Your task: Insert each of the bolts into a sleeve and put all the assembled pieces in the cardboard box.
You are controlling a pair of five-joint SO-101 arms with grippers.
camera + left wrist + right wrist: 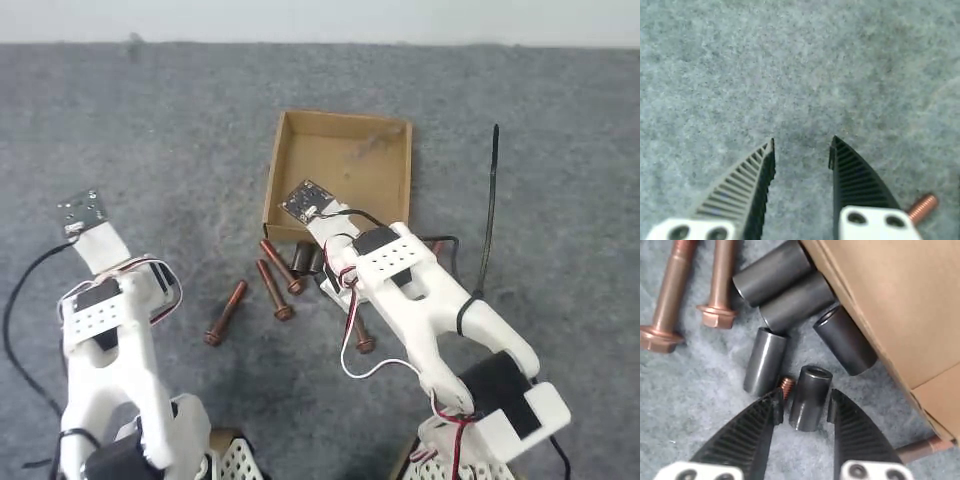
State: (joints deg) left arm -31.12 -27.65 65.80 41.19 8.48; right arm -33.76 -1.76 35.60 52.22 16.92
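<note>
Right gripper (805, 409), jaws spread, straddles a dark steel cylindrical sleeve (811, 395) near the brown cardboard box (900, 315). The sleeve's long axis runs near-to-far, mouth pointing far. Left gripper (802, 150) hangs spread over grey carpet (790, 60).

The grey, carpet-like table top (150, 130) carries an open cardboard box (272, 185), copper-coloured bolts (274, 289) scattered near it, dark sleeves (775, 272) lying close beside its wall, and what may be a black cable tie (490, 205) off to one side.

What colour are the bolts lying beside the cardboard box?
The bolts are copper-coloured, a shiny reddish brown. The right wrist view shows this best.
</note>
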